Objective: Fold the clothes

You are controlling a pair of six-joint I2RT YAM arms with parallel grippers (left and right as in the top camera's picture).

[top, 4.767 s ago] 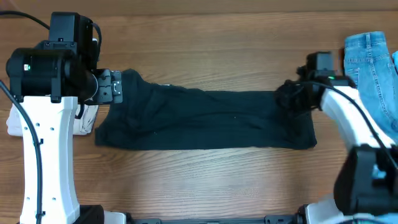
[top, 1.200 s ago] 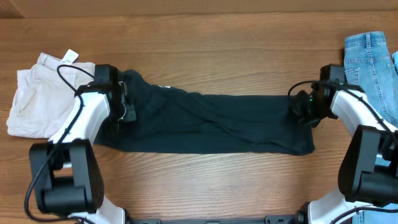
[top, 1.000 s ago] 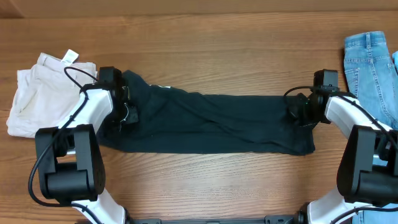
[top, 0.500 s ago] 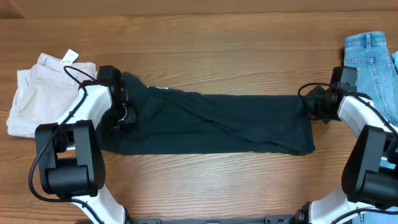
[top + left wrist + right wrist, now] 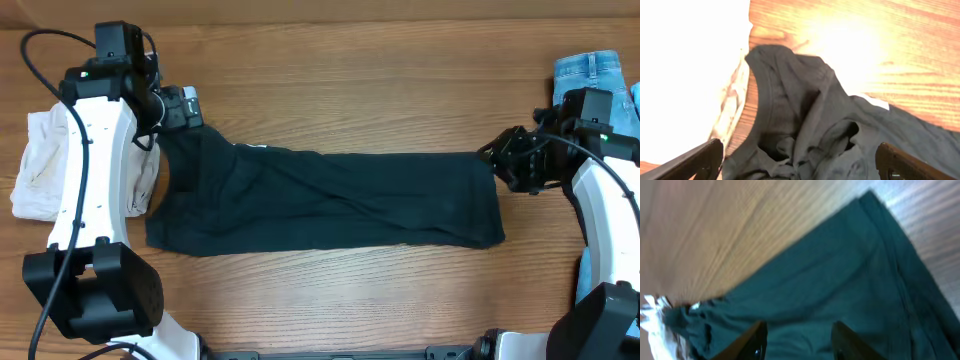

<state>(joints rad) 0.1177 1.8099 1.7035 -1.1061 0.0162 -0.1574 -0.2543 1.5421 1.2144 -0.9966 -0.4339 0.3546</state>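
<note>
Though loose, T-shirt below left claw

Looks down along a dark T-shirt lying flat and slantwise on the wooden tabletop. Catches two fingers at the lower edge, standing apart over the cloth. Blurs at far left, where fabric bunches beside something white.

Beige shorts lie far left; blue jeans far right.
</note>
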